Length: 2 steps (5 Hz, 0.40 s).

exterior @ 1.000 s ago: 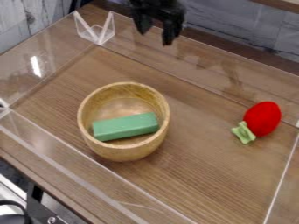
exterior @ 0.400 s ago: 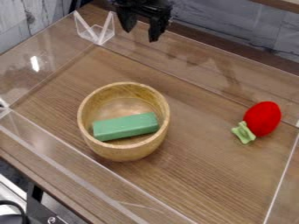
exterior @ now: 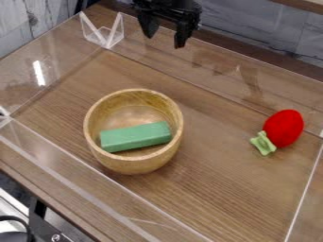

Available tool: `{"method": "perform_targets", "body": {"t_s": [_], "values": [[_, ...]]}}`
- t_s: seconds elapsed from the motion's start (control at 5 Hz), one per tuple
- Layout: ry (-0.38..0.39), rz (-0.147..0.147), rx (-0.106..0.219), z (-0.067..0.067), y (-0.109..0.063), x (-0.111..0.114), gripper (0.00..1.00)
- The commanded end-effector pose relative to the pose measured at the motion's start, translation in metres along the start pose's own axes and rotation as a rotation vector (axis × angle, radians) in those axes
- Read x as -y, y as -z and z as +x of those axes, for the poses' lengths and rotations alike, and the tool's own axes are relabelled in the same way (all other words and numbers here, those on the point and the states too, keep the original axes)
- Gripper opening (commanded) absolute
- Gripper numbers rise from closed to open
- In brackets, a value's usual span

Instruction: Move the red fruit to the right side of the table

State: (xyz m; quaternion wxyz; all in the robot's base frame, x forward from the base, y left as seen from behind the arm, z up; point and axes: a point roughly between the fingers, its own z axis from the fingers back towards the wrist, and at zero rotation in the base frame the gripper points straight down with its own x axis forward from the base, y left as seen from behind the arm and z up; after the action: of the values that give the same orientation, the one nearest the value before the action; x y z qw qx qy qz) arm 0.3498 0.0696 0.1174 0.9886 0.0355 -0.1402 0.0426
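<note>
Pincer hangs at the far edge of the desk, top centre of the view, dark fingers spread wide apart with nothing between them, well apart from every object. Red fruit lies on the desk surface at the right side, just beside the clear plastic wall, with its green leafy end pointing down-left toward the viewer. Round wooden bowl sits left of centre, well apart from the fruit, with a green rectangular block lying inside it.
</note>
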Motion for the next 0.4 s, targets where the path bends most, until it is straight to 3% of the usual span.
{"method": "perform_targets", "body": {"t_s": [0.0, 0.2], "values": [[-0.009, 0.005, 0.033, 0.006, -0.015, 0.012, 1.0], [-0.02, -0.005, 0.001, 0.003, -0.012, 0.038, 1.0]]}}
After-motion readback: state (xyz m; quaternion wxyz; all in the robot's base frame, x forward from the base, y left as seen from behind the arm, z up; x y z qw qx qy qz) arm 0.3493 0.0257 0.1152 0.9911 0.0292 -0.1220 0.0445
